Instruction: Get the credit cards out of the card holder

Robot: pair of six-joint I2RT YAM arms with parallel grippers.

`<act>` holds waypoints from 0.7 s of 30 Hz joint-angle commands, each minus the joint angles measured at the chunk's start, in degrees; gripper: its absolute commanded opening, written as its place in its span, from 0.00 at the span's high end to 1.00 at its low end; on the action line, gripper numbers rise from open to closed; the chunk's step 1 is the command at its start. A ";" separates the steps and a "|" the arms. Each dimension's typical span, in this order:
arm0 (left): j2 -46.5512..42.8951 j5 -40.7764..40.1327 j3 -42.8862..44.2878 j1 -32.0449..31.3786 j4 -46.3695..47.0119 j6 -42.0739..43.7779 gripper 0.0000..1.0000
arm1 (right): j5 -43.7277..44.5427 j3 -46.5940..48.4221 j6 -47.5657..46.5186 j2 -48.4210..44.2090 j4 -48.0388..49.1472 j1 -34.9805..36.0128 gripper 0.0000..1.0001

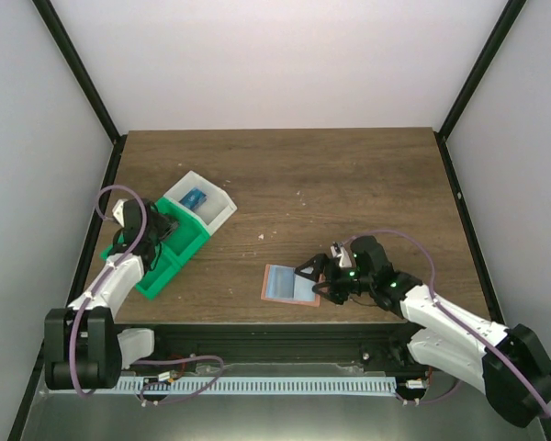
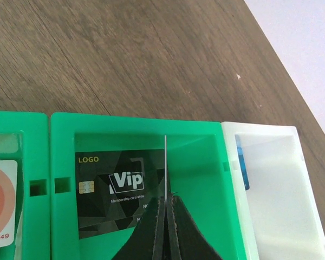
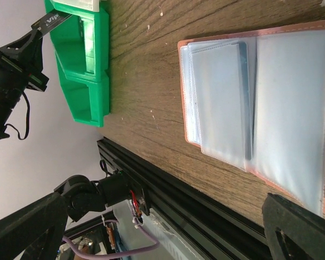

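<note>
Left gripper (image 2: pixel 165 230) clamps the dark Vip card (image 2: pixel 114 187) over the green tray (image 2: pixel 62 130). The white tray (image 2: pixel 276 227) at right holds a blue card (image 2: pixel 242 169). The right gripper (image 1: pixel 316 277) gapes above the card holder (image 1: pixel 285 283).

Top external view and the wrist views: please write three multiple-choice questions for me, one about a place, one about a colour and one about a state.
1. Where is the blue card? A in the white tray; B on the card holder; C in the right gripper.
2. What colour is the card holder's edging? A green; B salmon-orange; C black.
3. How is the right gripper? A open; B shut on the card holder; C shut on a card.
Answers: 1 A, it shows inside the white tray; 2 B, an orange rim frames the light blue panels; 3 A, its fingers stand apart, holding nothing.
</note>
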 commanded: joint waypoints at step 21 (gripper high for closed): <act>5.02 -2.26 -0.17 0.22 6.76 1.58 1.00 | -0.03 3.36 -2.09 -3.08 -2.70 -0.30 0.00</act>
